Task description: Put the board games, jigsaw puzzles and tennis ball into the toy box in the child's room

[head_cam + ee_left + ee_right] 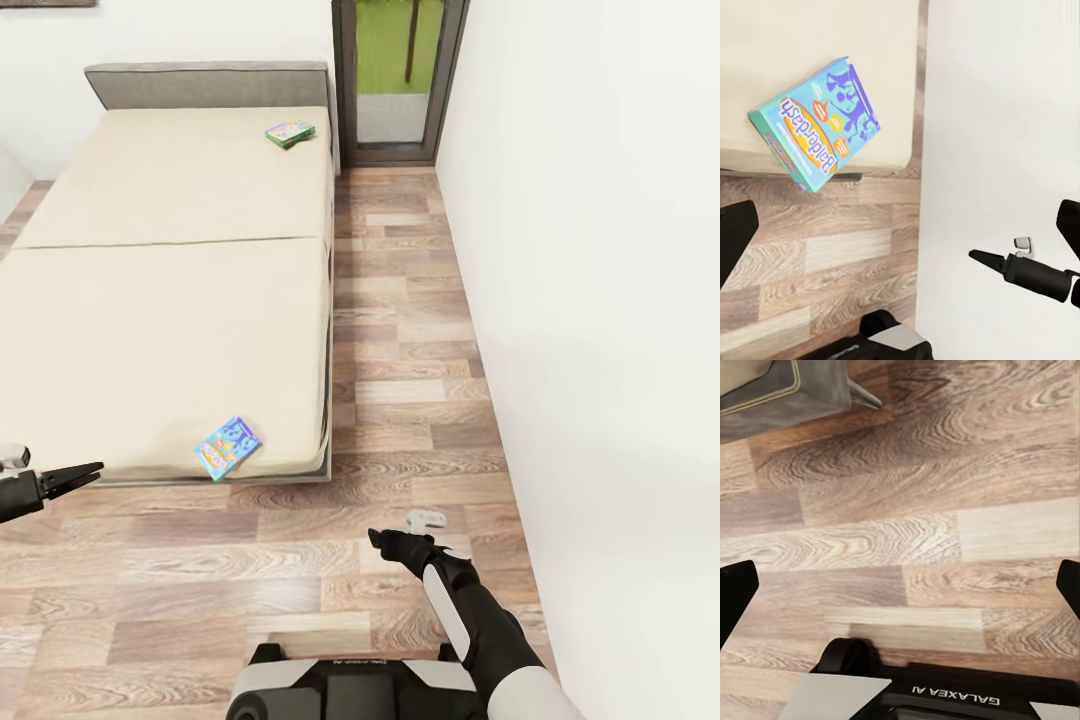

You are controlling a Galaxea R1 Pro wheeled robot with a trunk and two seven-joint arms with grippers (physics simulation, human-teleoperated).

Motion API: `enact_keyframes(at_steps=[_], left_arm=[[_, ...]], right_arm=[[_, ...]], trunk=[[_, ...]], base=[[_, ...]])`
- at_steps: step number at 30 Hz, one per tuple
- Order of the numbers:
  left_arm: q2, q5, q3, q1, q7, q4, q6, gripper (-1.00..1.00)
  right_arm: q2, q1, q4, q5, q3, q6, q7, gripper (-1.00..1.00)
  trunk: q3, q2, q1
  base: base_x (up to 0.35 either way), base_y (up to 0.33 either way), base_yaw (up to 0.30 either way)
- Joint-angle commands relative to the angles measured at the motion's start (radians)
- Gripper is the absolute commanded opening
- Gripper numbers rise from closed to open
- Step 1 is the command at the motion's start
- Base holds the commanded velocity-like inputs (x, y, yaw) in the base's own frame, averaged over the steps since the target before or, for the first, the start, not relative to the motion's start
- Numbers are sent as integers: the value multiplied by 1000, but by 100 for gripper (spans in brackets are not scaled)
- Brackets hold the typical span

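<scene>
The blue game (228,447) is lying at the bed's (160,330) near corner, slightly overhanging the foot edge, its long axis running askew to that edge. It is sitting ahead of the left gripper (88,469) and nearer to it than to the right gripper (378,540). Both grippers are hanging empty over the floor (400,330); their fingers look open in the wrist views. The green game (290,132) is resting by the headboard (205,84), at the far corner.
</scene>
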Motion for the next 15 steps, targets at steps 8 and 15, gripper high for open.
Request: enact_keyframes(at_steps=[8,15], left_arm=[[0,-2,1,0,-5,0,10,100],[-1,-2,1,-1,-5,0,10,100]], right_arm=[[0,0,-1,-3,1,3,1,100],[0,0,-1,-2,1,3,1,100]], trunk=[[13,-1,0],[24,-1,0]], base=[[0,0,0],[0,0,0]])
